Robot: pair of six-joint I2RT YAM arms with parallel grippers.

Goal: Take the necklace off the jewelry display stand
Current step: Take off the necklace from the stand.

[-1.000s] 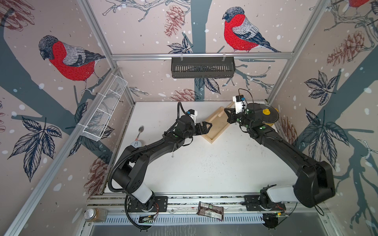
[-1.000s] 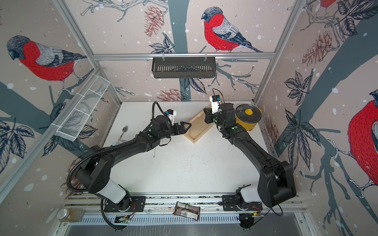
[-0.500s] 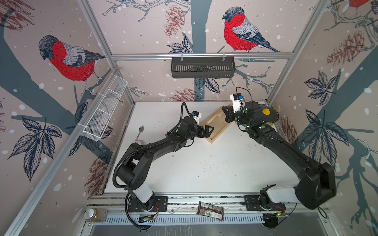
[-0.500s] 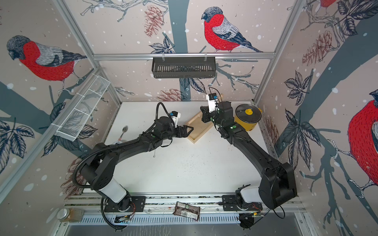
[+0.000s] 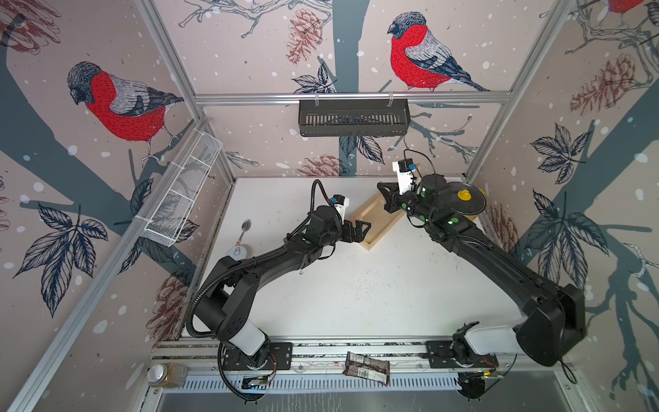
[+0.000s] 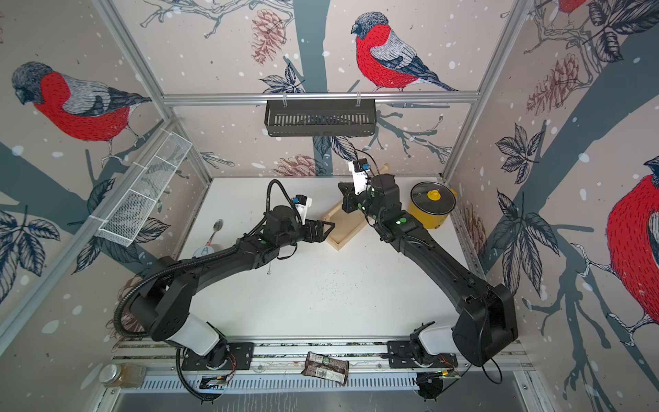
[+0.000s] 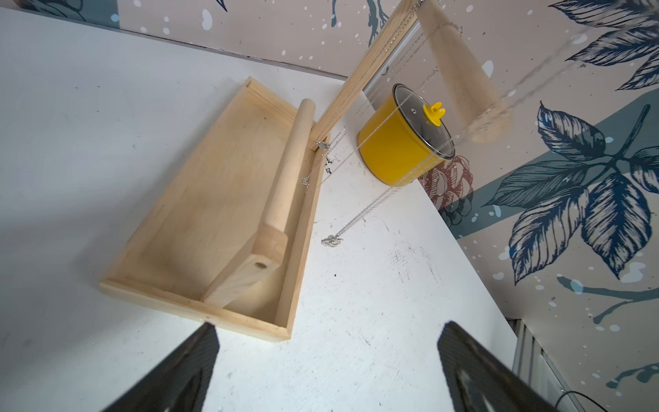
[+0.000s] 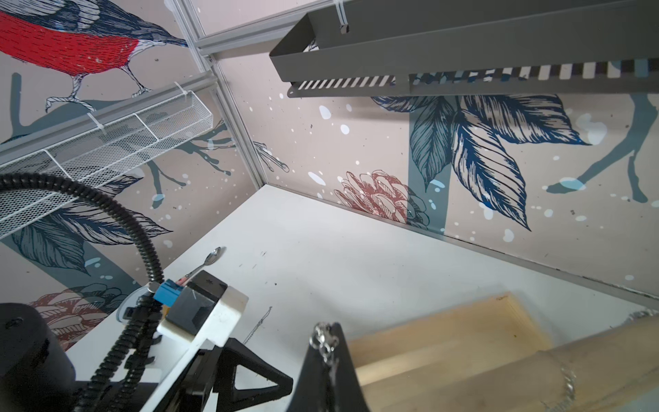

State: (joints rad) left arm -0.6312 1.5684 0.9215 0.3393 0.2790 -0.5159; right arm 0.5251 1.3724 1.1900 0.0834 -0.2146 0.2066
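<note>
The jewelry display stand (image 5: 371, 232) (image 6: 338, 235), of pale wood, stands at the back right of the white table. In the left wrist view its tray (image 7: 199, 221), slanting post (image 7: 360, 71) and crossbar (image 7: 460, 71) show. Thin silver chains hang from the crossbar, one ending in a pendant (image 7: 331, 241). My right gripper (image 5: 387, 198) (image 6: 346, 198) (image 8: 326, 331) is above the stand, shut on a necklace (image 8: 322, 340) whose clasp sticks out past the tips. Its chain loops around the crossbar (image 8: 535, 371). My left gripper (image 5: 360, 230) (image 6: 322, 230) (image 7: 330, 326) stands open and empty by the tray's near corner.
A yellow pot (image 5: 463, 201) (image 6: 433, 210) (image 7: 396, 149) with a glass lid stands right of the stand. A spoon (image 5: 245, 226) and a round white object (image 5: 237, 251) lie at the left. A loose thin chain (image 8: 262, 321) lies on the table. A black basket (image 5: 353, 117) hangs on the back wall.
My right gripper has shifted a little to the left above the stand, still shut. My left arm has stayed almost in place by the tray, jaws still open.
</note>
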